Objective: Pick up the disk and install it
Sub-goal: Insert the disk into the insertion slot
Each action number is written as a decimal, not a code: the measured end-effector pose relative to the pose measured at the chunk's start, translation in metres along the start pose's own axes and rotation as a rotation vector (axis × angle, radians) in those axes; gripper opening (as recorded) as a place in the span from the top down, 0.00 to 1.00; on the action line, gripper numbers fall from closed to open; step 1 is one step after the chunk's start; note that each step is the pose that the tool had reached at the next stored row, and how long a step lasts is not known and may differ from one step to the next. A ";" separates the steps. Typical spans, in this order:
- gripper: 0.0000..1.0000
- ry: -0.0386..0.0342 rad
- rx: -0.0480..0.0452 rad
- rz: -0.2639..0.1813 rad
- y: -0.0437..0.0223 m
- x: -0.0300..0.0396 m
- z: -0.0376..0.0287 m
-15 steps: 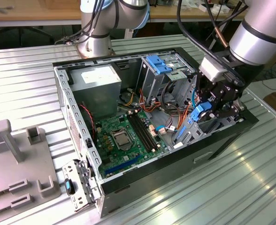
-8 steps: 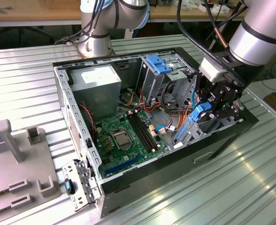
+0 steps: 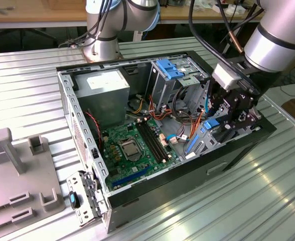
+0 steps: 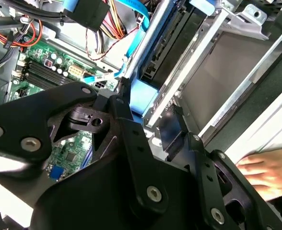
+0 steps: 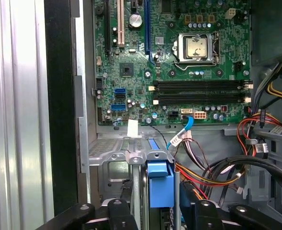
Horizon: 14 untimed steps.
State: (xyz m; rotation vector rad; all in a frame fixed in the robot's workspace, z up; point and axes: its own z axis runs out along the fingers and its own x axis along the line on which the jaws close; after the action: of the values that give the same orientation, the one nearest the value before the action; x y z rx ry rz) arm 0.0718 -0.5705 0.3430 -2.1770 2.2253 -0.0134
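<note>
Exterior view: the gripper (image 3: 232,113) hangs inside the computer case (image 3: 69,108), over the disk (image 3: 210,123). Second wrist view: a hand (image 4: 270,172) rests nearby. First wrist view: the disk stands on edge to fit its slot; gripped or loose, I cannot tell.

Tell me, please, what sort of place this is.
Probably a robotics lab or workshop set up for computer assembly: a robot arm reaches into an open computer case with its motherboard exposed, and the case lies on a ribbed metal table.
</note>
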 end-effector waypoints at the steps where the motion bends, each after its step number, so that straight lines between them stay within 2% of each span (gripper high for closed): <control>1: 0.49 0.0000 0.0000 0.000 0.0000 0.0000 0.0002; 4: 0.51 -0.0003 0.0000 0.000 0.0000 0.0000 0.0002; 6: 0.51 0.0000 0.0000 0.000 -0.0001 0.0000 -0.0021; 7: 0.58 -0.0001 0.0000 0.000 -0.0002 0.0000 -0.0046; 8: 0.70 -0.0001 0.0000 0.000 -0.0002 -0.0001 -0.0062; 9: 0.70 -0.0004 0.0000 0.000 -0.0002 -0.0001 -0.0062; 12: 0.88 -0.0001 0.0000 0.000 -0.0002 -0.0001 -0.0065; 14: 0.89 -0.0003 0.0000 0.000 -0.0002 -0.0001 -0.0065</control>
State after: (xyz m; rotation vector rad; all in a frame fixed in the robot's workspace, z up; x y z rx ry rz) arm 0.0718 -0.5705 0.3495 -2.1769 2.2251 -0.0131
